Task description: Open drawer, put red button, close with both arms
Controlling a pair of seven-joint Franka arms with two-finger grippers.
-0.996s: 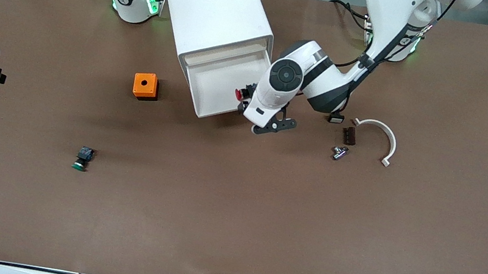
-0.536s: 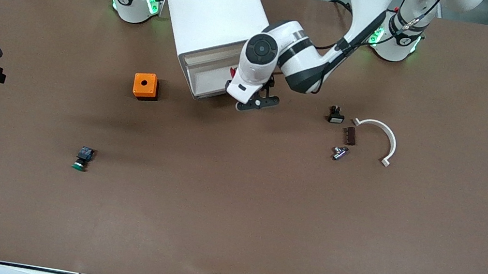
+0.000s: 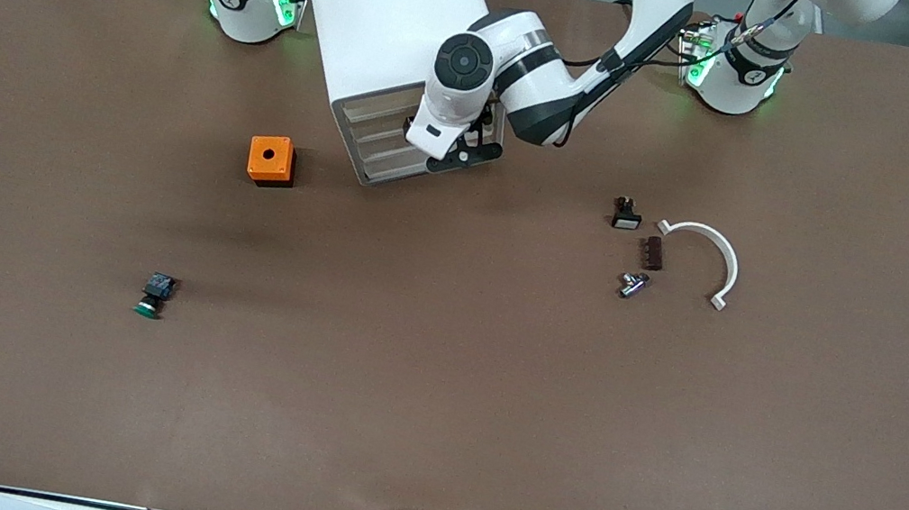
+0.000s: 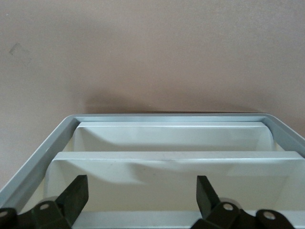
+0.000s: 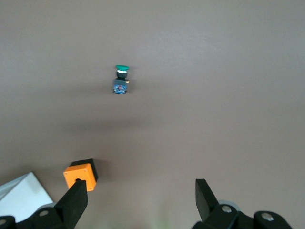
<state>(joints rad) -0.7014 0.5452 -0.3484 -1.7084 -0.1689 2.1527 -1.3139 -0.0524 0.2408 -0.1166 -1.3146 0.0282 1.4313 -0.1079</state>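
Observation:
The white drawer cabinet stands between the two arm bases, and its drawer front sits pushed in, flush with the frame. My left gripper is right at that front. In the left wrist view it is open and empty, with the pale drawer fronts just ahead of its fingertips. The red button is hidden in every view. My right gripper is open and empty, held high over the table well away from the orange box. It waits.
The orange box stands beside the cabinet toward the right arm's end. A green-capped button lies nearer the front camera. Toward the left arm's end lie a white curved piece, a small black part, a brown piece and a metal fitting.
The drawer went from pulled out to pushed in as my left gripper moved with it toward the cabinet. The red button, seen at the drawer's edge before, is out of sight now.

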